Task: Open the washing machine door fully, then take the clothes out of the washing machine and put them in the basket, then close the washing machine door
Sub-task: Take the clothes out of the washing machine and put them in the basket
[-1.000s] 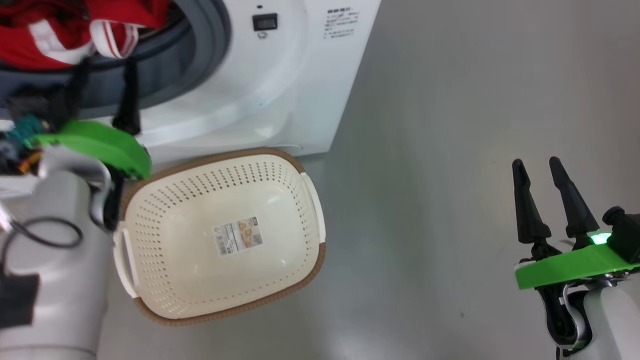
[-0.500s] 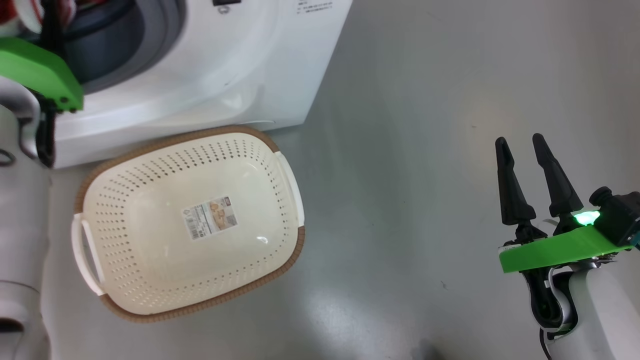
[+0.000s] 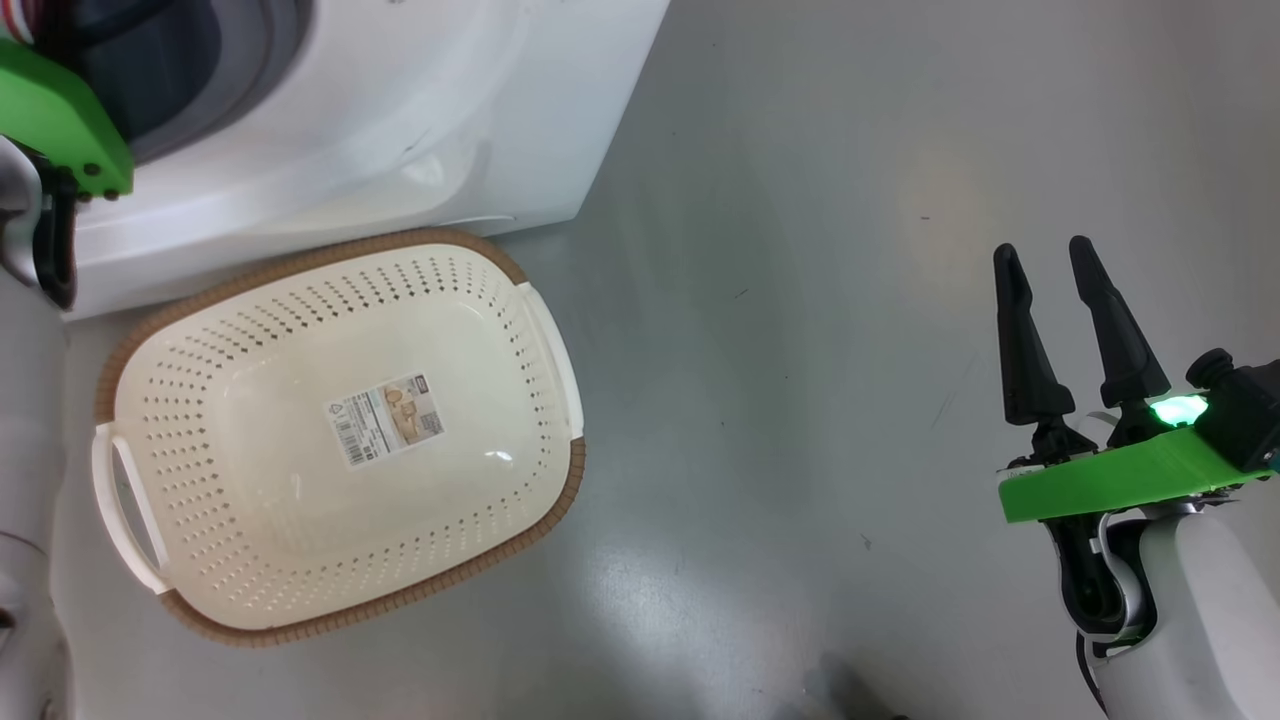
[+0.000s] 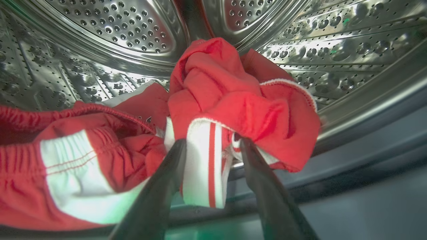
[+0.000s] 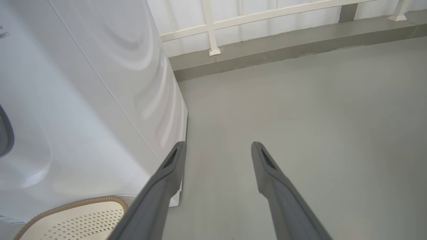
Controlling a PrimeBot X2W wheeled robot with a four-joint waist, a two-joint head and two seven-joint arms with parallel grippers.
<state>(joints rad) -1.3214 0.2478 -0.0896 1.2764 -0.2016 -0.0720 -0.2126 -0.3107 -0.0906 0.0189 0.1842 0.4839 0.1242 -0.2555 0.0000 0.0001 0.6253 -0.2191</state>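
Evidently, the removal of the clothes (image 4: 233,100) was the step in hand, and none had yet been placed in the basket (image 3: 250,470).

The left pincer (image 4: 212,141) was found inside the steel drum of the washing machine (image 3: 350,130). Its fingers were set wide, and a white-striped fold of red cloth hung between them. No firm clamp on the cloth could be confirmed. The bunched remainder of that garment was seen just beyond the fingertips, and a second red piece with a gathered waistband lay to the left of them.

The right pincer (image 3: 1043,248) was held wide and empty over the bare floor (image 3: 800,350). The basket was seen well to its left, just beside the foot of the machine.

For sound execution, it was judged that the fold should be seated deep between the fingers before the pincer is closed. A thick bunch should be taken in preference to the thin trim. The withdrawal should be lifted over the rubber ring at the mouth so that trailing cloth is not snagged. The second garment may be dragged along and should be watched for.

Counted:
- One washing machine.
- One basket, empty apart from one paper label (image 3: 385,420) on its bottom.
- Two garments as far as could be told, though the bunching left the count uncertain.
- Two pincers, each with two fingers.
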